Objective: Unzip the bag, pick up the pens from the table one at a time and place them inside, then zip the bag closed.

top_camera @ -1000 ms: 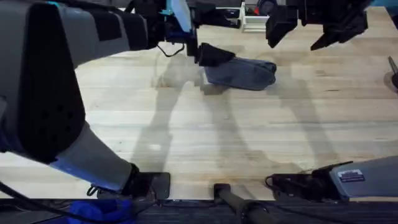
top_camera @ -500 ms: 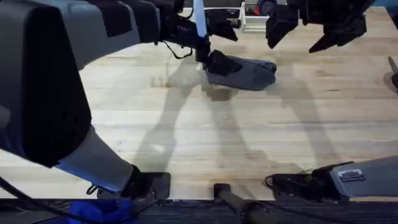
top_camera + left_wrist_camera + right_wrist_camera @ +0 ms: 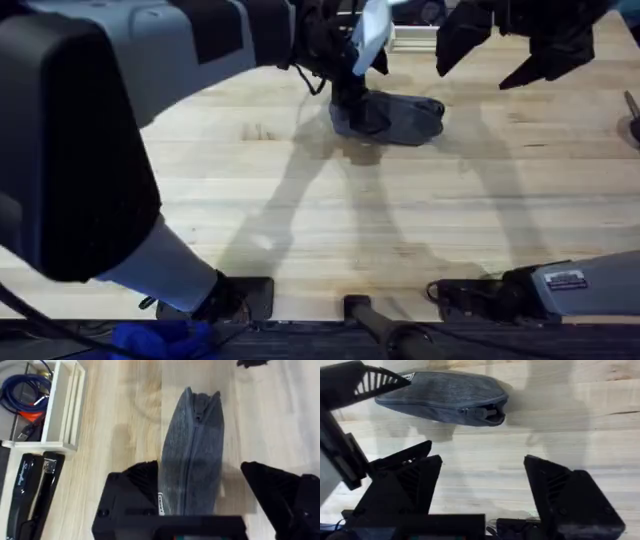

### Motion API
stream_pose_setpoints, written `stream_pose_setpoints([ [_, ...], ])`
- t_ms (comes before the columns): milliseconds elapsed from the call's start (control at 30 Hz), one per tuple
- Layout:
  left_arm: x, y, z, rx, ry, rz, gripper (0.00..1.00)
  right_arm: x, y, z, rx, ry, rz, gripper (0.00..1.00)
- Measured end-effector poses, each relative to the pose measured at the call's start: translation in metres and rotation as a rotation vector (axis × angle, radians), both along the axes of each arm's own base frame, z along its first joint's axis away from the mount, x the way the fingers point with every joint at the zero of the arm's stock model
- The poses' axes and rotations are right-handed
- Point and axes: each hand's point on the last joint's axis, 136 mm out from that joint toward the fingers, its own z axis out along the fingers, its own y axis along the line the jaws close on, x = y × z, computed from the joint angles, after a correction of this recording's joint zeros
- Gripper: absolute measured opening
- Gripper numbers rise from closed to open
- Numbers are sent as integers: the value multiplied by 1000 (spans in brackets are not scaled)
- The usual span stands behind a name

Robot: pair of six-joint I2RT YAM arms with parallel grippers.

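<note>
The grey bag [image 3: 400, 118] lies on the table [image 3: 300, 220] at the far middle. In the left wrist view the bag [image 3: 192, 445] runs lengthwise away from me, its zipper line shut along the top. My left gripper [image 3: 358, 105] is open and straddles the bag's left end. One black finger [image 3: 135, 485] is against the bag's side and the other stands apart. My right gripper [image 3: 495, 50] hangs open above the table to the right of the bag. Its wrist view shows the bag [image 3: 440, 395] with the zipper pull [image 3: 480, 412] at the end nearest to it. The pens are out of view.
A white rack [image 3: 60, 405] holding a blue cable stands beyond the bag, with a black stapler [image 3: 30, 490] beside it. A dark object [image 3: 632, 112] is cut off at the table's right edge; I cannot tell what it is. Bare wood stretches between the bag and the arm bases.
My left arm has swung right and its gripper has come down over the bag's left end. The right gripper has hardly moved.
</note>
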Motion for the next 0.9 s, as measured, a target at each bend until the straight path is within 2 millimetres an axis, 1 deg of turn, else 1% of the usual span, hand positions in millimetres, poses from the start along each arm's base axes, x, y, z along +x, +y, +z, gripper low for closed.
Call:
stream_pose_setpoints([
  [133,-1,-3,-4,36,-27,-6,992,0,1,0,3,0,1,996],
  [333,2,-1,-5,50,-43,1,993,-3,0,-1,2,11,1,996],
  [500,2,-2,-5,46,-43,-1,993,-5,0,-1,2,21,3,996],
  [633,0,-6,-3,17,-36,-21,993,-6,0,-1,1,25,6,996],
  [900,-1,-13,-15,-8,-2,-49,994,-8,0,-2,-2,33,15,995],
])
